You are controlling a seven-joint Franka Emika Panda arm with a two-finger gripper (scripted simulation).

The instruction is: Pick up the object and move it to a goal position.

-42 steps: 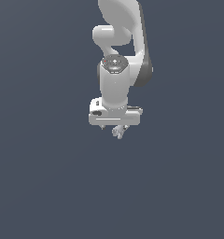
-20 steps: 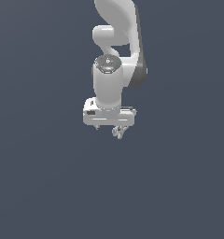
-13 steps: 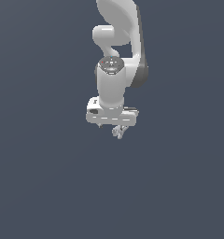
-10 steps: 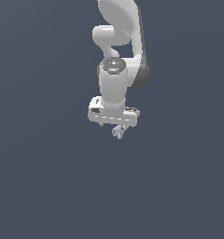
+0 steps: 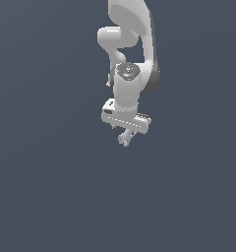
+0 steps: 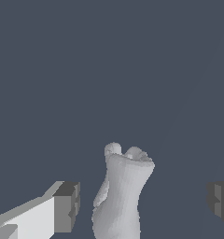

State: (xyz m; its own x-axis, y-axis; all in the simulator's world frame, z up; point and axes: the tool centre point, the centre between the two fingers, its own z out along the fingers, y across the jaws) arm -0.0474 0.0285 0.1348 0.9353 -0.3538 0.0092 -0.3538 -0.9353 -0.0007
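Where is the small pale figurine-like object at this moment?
In the exterior view the object sits just below the gripper, near the frame's centre. In the wrist view it stands between the two fingers, with visible gaps on both sides.

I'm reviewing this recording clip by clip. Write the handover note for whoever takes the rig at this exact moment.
Gripper: open. In the wrist view its fingers stand apart from the piece, one close to it and the other well clear.
Object: the small pale grey-white lumpy figurine-like piece sits between the fingers, just under the hand in the exterior view.
Done: gripper lined up around the piece.
Left: close on it, lift it, carry it to the goal. No goal marker shows in either view, and I cannot tell what the piece rests on.
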